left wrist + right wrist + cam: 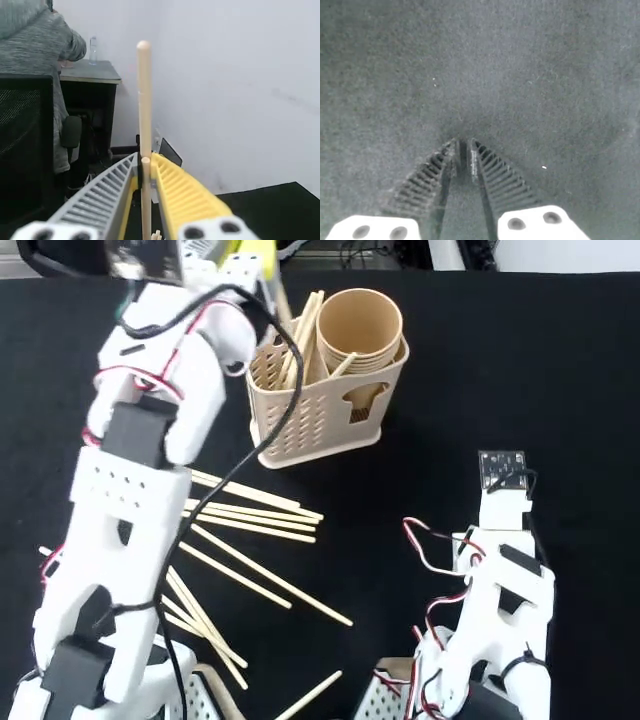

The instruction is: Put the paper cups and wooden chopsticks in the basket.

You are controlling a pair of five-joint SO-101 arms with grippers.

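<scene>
One pale wooden chopstick clamped crosswise in left gripper | cream slotted plastic basket on the desk | right gripper closed, empty, farther off

Beyond the left jaws, a plain white wall fills the far side of the room, evenly lit. Off to one side of those jaws, against that wall, stands a dark cabinet with a grey top and a small clear bottle on it. Nearer in is a black mesh-backed chair. Under the right jaws lies the desk, covered in black cloth.
</scene>
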